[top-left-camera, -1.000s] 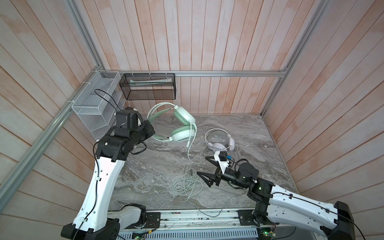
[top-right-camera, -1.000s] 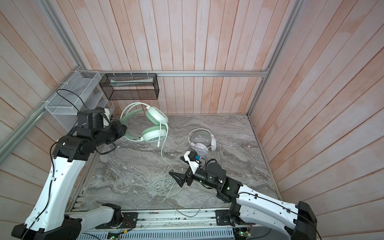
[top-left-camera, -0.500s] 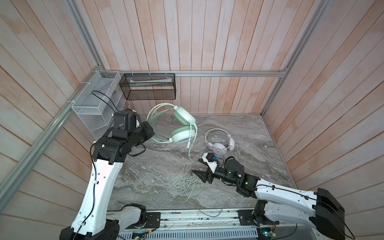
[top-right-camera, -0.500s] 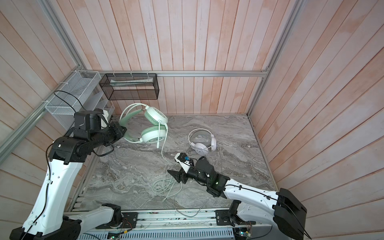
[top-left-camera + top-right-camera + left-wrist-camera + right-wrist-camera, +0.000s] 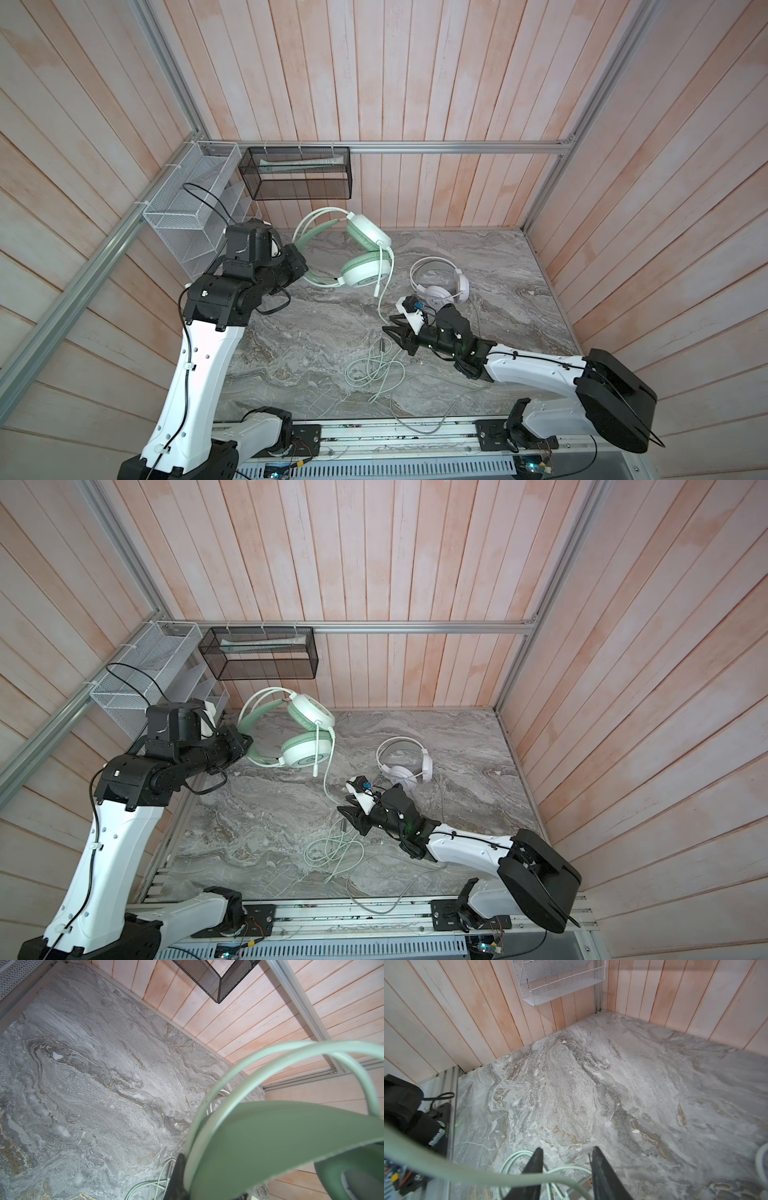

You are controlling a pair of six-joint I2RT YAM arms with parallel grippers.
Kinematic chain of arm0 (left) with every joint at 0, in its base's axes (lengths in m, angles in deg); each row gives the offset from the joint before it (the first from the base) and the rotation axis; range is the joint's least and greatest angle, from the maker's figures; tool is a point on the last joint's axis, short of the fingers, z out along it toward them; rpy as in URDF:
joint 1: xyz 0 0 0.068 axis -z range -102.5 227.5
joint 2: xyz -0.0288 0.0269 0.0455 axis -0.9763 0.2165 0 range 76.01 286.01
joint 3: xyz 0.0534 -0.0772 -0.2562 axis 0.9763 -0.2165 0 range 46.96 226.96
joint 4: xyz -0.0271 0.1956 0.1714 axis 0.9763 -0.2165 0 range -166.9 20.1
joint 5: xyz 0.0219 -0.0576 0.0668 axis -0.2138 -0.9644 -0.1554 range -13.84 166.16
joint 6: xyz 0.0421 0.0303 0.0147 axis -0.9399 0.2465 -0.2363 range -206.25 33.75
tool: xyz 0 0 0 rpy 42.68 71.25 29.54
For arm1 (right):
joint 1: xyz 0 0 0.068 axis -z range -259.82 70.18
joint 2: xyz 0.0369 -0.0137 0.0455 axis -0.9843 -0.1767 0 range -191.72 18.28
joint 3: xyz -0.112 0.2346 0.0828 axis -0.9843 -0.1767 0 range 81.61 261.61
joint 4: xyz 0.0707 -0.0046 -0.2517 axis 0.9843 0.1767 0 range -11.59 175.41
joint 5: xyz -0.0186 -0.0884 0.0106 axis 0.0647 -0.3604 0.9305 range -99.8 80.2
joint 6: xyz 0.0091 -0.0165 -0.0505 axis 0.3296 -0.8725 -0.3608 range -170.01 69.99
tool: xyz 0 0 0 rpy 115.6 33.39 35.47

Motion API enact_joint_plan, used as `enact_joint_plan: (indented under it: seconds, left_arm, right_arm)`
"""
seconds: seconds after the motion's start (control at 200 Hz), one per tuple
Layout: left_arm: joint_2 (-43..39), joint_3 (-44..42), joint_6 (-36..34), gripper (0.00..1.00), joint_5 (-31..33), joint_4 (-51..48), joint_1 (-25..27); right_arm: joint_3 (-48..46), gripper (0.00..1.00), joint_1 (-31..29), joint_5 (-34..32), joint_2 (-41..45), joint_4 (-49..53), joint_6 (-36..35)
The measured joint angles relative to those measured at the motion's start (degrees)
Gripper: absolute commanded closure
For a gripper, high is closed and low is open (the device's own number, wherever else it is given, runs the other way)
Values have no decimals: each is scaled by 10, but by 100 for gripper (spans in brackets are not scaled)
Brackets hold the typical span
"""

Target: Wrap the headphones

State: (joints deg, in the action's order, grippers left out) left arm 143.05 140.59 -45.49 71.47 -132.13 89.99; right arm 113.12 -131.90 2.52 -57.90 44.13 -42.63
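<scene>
The left gripper [image 5: 300, 266] is clamping shut on the headband of the mint-green headset [image 5: 365, 270]. It is holding the headset at the back left of the marble tabletop [image 5: 291, 340], under the black mesh basket [image 5: 297, 172] and near the white wire rack [image 5: 187, 216]. Whether the lower cup is touching the stone cannot be told. The mint cord [image 5: 380, 309] is hanging from the upper cup and trailing forward into a loose coil that is lying near the table's front edge. The right gripper [image 5: 566, 1148] is reaching low over the coil from the right. Its jaws are standing apart with a clear gap, and a stretch of the cord is running across between them in the right wrist view, not pinched at the tips. The white headset [image 5: 442, 291] is lying flat on the stone right of the middle, near the right arm's wrist and well apart from the mint one. Its grey cable [image 5: 391, 399] is looping forward and crossing the front edge onto the front rail [image 5: 374, 434]. Bare stone is stretching from the coil to the table's left edge. More is lying open in the back right corner and along the right plank wall [image 5: 623, 249].
</scene>
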Motion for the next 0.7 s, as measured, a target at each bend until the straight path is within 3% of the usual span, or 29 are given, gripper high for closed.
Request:
enact_joint_plan:
  seconds: [0.065,0.23,0.47,0.7]
  left_arm:
    - [0,-2,0,100,1,0,0]
    - [-1,-16,3,100,7,0,-2]
    - [-1,-49,12,100,29,0,-11]
    - [-1,-90,35,100,29,1,-21]
  right_arm:
    - [0,90,-7,-3,0,-9,6]
    - [0,100,-36,-20,9,-13,19]
    - [0,100,-95,-79,54,12,39]
    - [0,100,-119,-145,41,35,51]
